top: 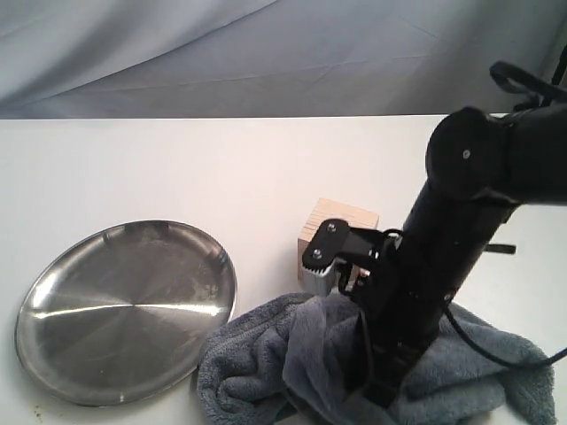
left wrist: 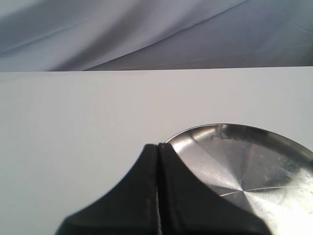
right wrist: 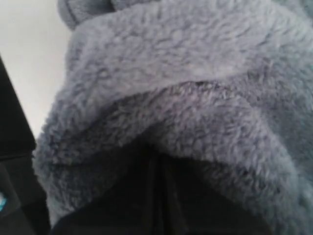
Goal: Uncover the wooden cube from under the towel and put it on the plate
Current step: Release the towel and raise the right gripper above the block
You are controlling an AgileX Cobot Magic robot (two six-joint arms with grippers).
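The wooden cube (top: 341,227) stands bare on the white table, its lower front edge touching the dark-grey towel (top: 257,359), which lies bunched up in front of it. My right gripper (right wrist: 154,152) is shut on a fold of the towel (right wrist: 186,88), and plush fills most of its view. In the exterior view the right arm (top: 443,239) slants down into the cloth, its fingertips buried in the fold. The steel plate (top: 124,310) lies at the left with nothing on it. My left gripper (left wrist: 158,147) is shut and holds nothing, hovering by the plate's rim (left wrist: 215,128).
A white table (top: 195,168) runs back to a grey draped backdrop (top: 266,53). The towel spreads along the front edge under and to the right of the arm.
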